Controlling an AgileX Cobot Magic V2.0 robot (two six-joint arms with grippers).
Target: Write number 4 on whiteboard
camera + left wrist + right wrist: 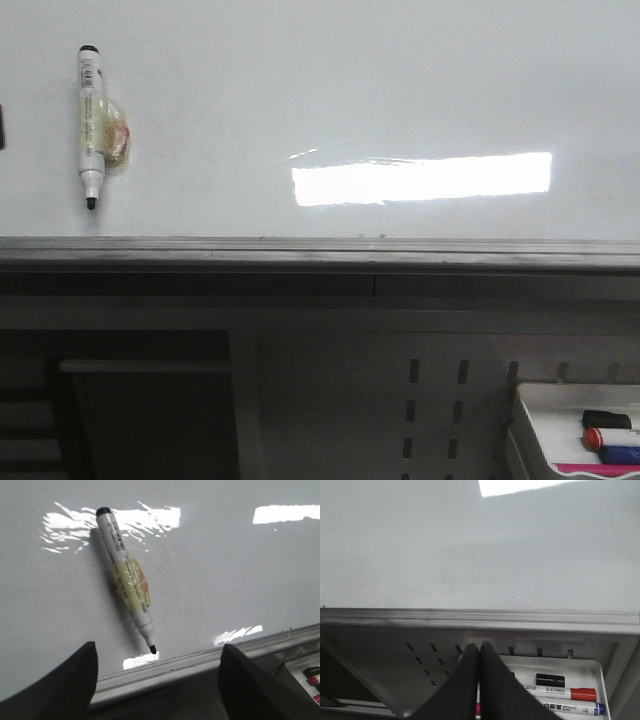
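Observation:
The whiteboard (pixel 380 90) fills the upper front view, with a bright reflection and a grey ledge (pixel 320 250) along its lower edge. No number 4 shows on it. A white marker (pixel 90 125) with a bare black tip pointing down is stuck to the board at the far left, with yellowish tape around it. In the left wrist view the marker (pixel 127 580) lies just ahead of my left gripper (pixel 158 652), which is open and empty. My right gripper (pixel 480 645) is shut with nothing between its fingers, below the ledge and above the marker tray. Only a fingertip of my left gripper shows in the front view, at the left edge.
A small white tray (pixel 545 420) at the lower right holds a red-capped marker (pixel 610 438), a blue-capped marker (pixel 620 455) and a black cap (pixel 607 419). The right wrist view shows the same tray (pixel 592 672). A grey slotted panel (pixel 435 410) sits below the ledge.

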